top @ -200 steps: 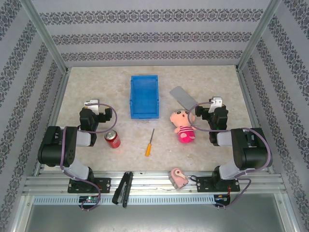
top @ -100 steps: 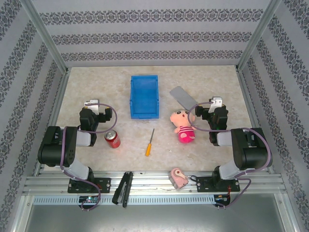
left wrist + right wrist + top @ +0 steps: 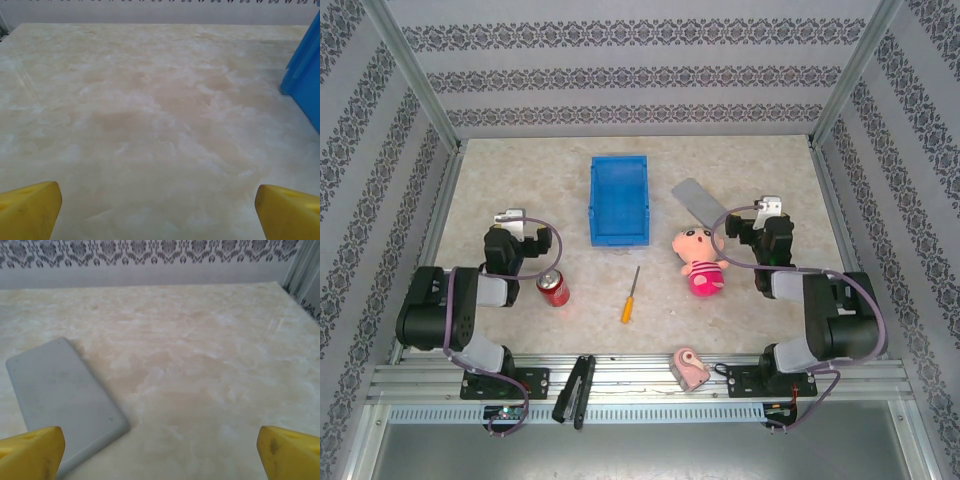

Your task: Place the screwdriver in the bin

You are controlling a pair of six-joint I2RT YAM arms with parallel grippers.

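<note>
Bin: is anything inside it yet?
The bin shows bare blue floor, nothing in it; the screwdriver lies outside, on the near side. Its near wall hides a thin strip of floor.

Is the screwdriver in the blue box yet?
Not yet. Nothing looks done: the screwdriver lies on the table, apart from the bin, which is empty. Nothing is in hand either: the left gripper and right gripper are both open and hold nothing. Left to do: grab the screwdriver, carry it over, drop it in the bin.
</note>
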